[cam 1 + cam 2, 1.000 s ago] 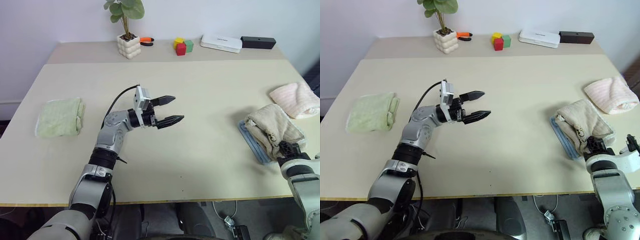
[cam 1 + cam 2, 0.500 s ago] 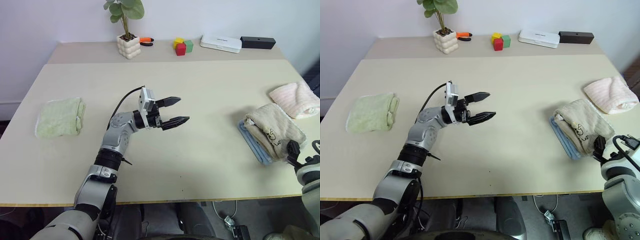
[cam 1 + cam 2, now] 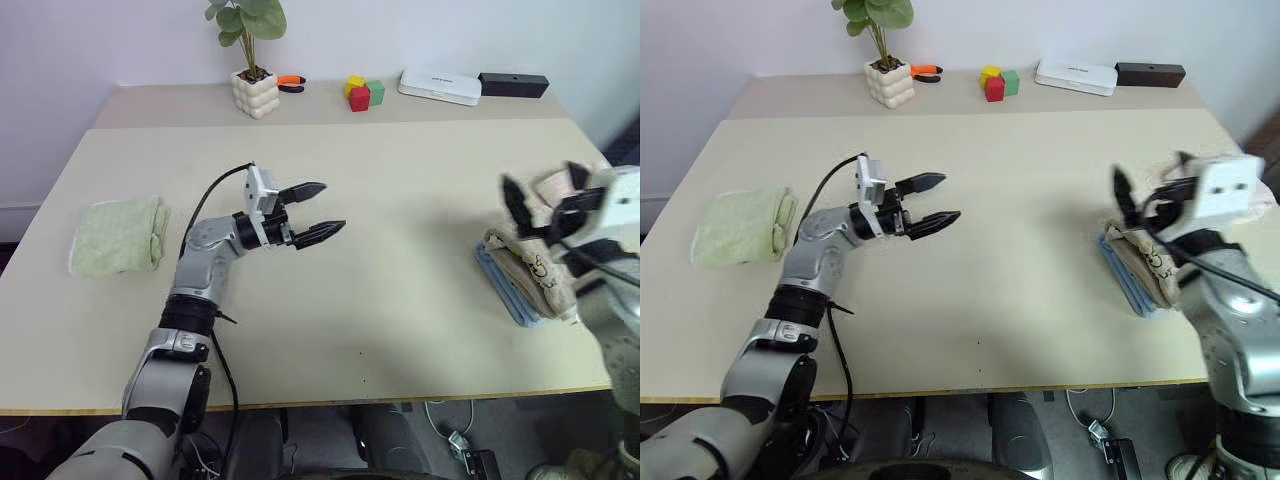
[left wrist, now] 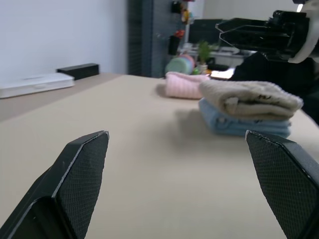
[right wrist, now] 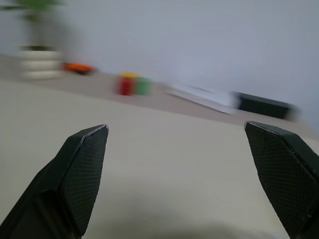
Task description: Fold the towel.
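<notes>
Since a second ago my right pincer (image 3: 545, 200) has let go of the towel (image 3: 535, 262) and risen clear of it; it is now hanging in the air above the folded stack near the desk's (image 3: 400, 300) right edge, its two black fingers standing wide apart with nothing between them. My left pincer (image 3: 312, 212) has drifted a little toward the desk's left side, and it is hovering over the bare middle of the desk, pointing toward the right edge, fingers spread apart and empty too.

The beige towel is lying folded on top of a blue towel (image 3: 505, 283), whose edge is sticking out on the side toward the desk's centre. Just beyond the pair, closer to the right edge, a pink towel (image 4: 183, 84) is resting in a soft heap. Near the left edge a light green towel (image 3: 120, 235) is sitting folded, well apart from my left arm.

Along the far edge a potted plant (image 3: 254, 60) is standing, with an orange-handled tool (image 3: 292, 82) beside it, then coloured blocks (image 3: 364, 92), a flat white box (image 3: 440, 87) and a black box (image 3: 513, 84) toward the far right corner.
</notes>
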`<action>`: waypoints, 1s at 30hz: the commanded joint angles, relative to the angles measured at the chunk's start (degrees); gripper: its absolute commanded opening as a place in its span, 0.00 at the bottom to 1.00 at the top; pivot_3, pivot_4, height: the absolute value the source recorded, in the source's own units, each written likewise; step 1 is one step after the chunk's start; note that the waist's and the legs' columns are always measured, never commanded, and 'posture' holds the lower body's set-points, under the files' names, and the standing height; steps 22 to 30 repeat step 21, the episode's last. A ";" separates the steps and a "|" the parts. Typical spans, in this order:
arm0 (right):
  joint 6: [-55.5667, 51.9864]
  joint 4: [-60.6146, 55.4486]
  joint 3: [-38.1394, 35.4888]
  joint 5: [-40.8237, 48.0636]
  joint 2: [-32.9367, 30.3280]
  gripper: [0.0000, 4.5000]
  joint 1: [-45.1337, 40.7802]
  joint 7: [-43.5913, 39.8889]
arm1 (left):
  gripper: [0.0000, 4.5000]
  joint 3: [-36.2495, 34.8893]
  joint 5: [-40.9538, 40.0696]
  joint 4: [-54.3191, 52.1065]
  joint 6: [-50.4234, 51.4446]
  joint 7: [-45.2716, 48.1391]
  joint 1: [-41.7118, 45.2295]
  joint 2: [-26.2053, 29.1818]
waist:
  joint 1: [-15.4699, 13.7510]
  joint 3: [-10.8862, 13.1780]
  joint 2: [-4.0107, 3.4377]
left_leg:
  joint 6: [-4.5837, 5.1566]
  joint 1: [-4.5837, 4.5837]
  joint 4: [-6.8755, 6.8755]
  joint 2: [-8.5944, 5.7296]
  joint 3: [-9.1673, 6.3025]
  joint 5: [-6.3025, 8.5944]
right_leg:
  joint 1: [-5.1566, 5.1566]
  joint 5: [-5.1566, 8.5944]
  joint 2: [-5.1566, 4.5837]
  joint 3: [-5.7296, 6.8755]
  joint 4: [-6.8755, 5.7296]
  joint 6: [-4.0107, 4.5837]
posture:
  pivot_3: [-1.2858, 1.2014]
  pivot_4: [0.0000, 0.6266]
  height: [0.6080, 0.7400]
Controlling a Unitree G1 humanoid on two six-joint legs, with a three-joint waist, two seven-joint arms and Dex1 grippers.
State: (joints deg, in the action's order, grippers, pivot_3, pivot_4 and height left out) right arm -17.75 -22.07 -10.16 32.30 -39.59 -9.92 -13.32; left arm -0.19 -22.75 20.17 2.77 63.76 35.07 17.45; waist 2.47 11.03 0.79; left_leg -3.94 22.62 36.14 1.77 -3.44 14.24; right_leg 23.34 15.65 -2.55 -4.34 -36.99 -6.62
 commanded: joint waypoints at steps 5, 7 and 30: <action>3.42 0.72 7.77 0.26 3.50 0.99 -2.05 -18.62 | 1.00 -3.48 -1.82 -13.10 5.24 -4.56 -6.40 5.93 | -0.50 0.02 0.02 | 0.00 0.03 0.02 0.00 -0.02 0.00 | -0.01 0.00 -0.05 0.04 -0.02 -0.01 | 0.52 0.24 1.00; 3.90 1.41 8.28 0.48 1.48 0.99 -1.10 -25.59 | 1.00 -3.85 -2.19 -15.17 6.65 -5.86 -7.24 6.78 | -0.68 0.01 0.02 | 0.00 0.03 0.06 -0.01 -0.02 0.00 | -0.04 -0.01 -0.07 0.06 -0.02 -0.01 | 0.52 0.24 1.00; 6.46 7.82 4.93 -5.06 0.22 0.99 -2.03 -32.07 | 1.00 -1.72 -1.60 -22.27 8.47 -9.54 -13.74 7.02 | -0.20 0.02 0.04 | -0.01 -0.08 0.05 0.00 0.00 0.00 | -0.10 0.00 -0.06 0.05 -0.08 0.00 | 0.52 0.24 1.00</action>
